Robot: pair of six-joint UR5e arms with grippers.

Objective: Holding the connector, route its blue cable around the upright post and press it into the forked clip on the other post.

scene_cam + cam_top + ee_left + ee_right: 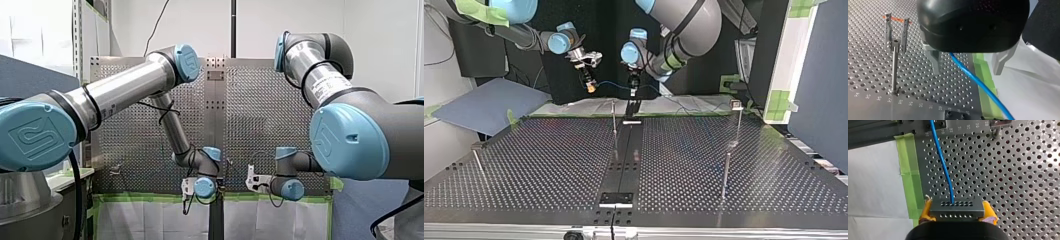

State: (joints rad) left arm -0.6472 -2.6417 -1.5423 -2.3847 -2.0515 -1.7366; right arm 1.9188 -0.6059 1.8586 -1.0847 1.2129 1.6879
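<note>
My right gripper (957, 206) is shut on a dark grey connector (956, 209), clamped between its yellow pads (926, 210). The blue cable (944, 162) leaves the connector and runs ahead over the perforated plate. In the top view my right gripper (589, 83) hangs above the table's far edge, and the cable (611, 83) sags across to my left gripper (633, 88). My left gripper (966, 72) is open, its metal fingers (934, 60) set wide either side of the cable (978, 81) without touching it. Beside it stands a thin post topped by the forked clip (896, 31).
Several thin posts rise from the perforated table (549, 165): one near the middle of the far edge (614, 125), two at the top view's right (737, 122) (725, 172), and one at its left (478, 161). Green tape (909, 167) and white sheeting edge the plate.
</note>
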